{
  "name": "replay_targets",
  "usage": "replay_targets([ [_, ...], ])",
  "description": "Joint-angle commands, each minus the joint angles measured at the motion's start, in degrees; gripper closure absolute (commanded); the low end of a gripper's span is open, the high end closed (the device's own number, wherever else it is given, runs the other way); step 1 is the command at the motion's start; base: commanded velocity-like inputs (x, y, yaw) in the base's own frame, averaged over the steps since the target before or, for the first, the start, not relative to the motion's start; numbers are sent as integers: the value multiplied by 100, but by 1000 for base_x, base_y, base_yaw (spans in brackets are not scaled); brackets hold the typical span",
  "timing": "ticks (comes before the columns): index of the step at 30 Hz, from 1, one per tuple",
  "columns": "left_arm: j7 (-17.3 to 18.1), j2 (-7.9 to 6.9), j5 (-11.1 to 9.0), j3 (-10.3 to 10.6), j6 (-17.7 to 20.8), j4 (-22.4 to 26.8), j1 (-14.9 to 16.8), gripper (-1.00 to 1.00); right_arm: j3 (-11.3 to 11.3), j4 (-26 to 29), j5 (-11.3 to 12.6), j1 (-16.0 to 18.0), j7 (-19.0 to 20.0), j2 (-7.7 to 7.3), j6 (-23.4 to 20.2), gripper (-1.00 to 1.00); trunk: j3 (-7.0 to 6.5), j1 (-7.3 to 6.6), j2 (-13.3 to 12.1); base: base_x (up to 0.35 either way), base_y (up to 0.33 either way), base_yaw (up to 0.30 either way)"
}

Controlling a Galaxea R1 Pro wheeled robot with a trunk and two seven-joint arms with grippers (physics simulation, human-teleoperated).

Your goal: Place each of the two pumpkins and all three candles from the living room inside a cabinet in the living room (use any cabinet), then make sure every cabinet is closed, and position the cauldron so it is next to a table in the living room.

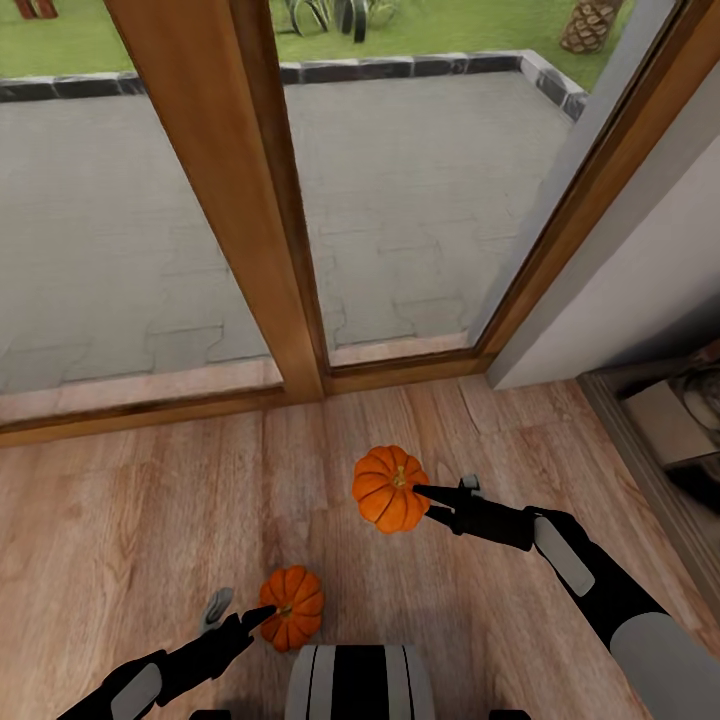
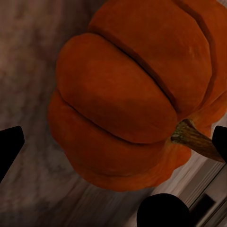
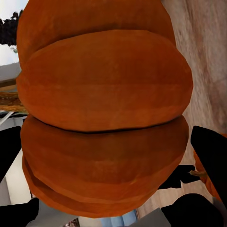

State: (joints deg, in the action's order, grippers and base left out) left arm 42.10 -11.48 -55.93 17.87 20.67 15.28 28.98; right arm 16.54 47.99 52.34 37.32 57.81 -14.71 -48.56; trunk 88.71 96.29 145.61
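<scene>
Before the glass door (image 1: 400, 200): only the upper pumpkin held yet — with both, one trip to the cabinet, I judge.
Right gripper (image 1: 428, 500): jaws closed on upper pumpkin (image 1: 390, 488).
Left gripper (image 1: 262, 616): jaws open around lower pumpkin (image 1: 292, 606).

Left pumpkin (image 1: 291, 606) near the trunk (image 1: 358, 682), right pumpkin (image 1: 390, 489) farther forward (toward the window (image 1: 410, 200)), floor (image 1: 150, 520) beneath

A wood-plank floor (image 1: 150, 520) runs to a glazed door with a thick wooden frame (image 1: 235, 200), beyond which lie a grey paved patio (image 1: 420, 190), a dark stone kerb (image 1: 400, 68) and grass (image 1: 100, 40), while a pale wall (image 1: 640, 290) stands at the right.
</scene>
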Motion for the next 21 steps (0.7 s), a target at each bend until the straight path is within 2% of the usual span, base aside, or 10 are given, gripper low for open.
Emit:
replay_targets([
  [1,3,-4,-58,23,51,2,2,-100,16,-1,39,4,-6,-5,-31,100,3,-1,1,0,0,0],
  [4,1,-4,-58,23,51,2,2,-100,16,-1,39,4,-6,-4,-31,100,3,-1,1,0,0,0],
  [8,0,-4,-58,23,51,2,2,-100,16,-1,39,4,-6,-5,-31,100,92,9,7,0,0,0],
  [15,0,-4,-58,23,51,2,2,-100,16,-1,39,4,-6,-4,-31,100,92,9,7,0,0,0],
  [21,0,4,-58,23,51,2,2,-100,16,-1,39,4,-6,-5,-31,100,203,22,13,0,0,0],
])
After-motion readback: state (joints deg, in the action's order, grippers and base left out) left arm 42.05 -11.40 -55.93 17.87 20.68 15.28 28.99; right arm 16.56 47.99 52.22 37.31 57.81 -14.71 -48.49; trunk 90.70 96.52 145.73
